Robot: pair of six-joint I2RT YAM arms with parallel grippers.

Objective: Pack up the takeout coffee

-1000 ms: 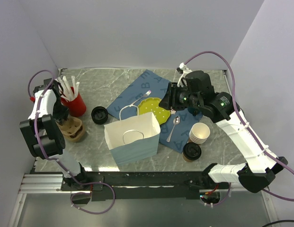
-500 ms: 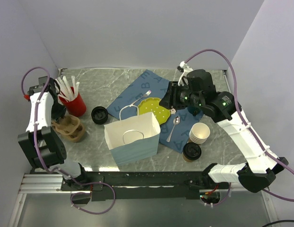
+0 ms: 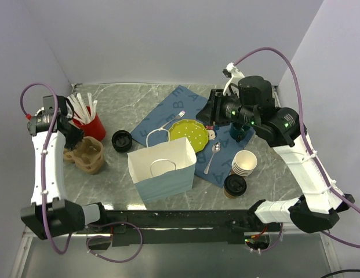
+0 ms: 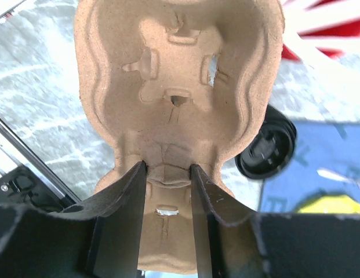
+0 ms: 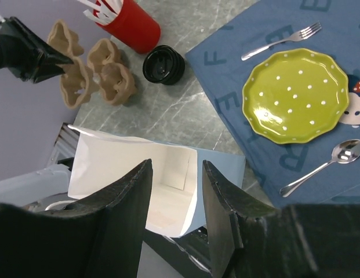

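Coffee: the coffee (image 3: 235,185) stands upright with its black lid on, at the near right of the table (image 3: 127,101). It is just beside the cup stack (image 3: 244,163), at the near corner of the mat (image 3: 185,101), and apart from the bag (image 3: 162,168). Neither gripper touches it.
Left gripper: the left gripper (image 4: 168,174) has its fingers (image 4: 124,214) closed on the centre ridge of the carrier (image 4: 180,87), pinching it from both sides.
Carrier: moulded brown pulp, at the left of the table near the red cup (image 3: 93,124). It is lifted off the table.
Right gripper: the right gripper (image 5: 175,174) points mostly sideways, to the left, high above the plate. Its fingers are spread and nothing is between them.
Bag: white inside, pale blue outside, upright with its mouth open, near the centre front. Nothing can be seen inside it.
Lid: the loose black lid (image 3: 122,140) lies between the carrier and the mat.
Red cup: holds white straws (image 3: 81,104), at the far left.
Mat: blue, carrying the green dotted plate (image 5: 295,95), with the fork (image 5: 281,40) on the far side of the plate and the spoon (image 5: 324,167) on its near right.
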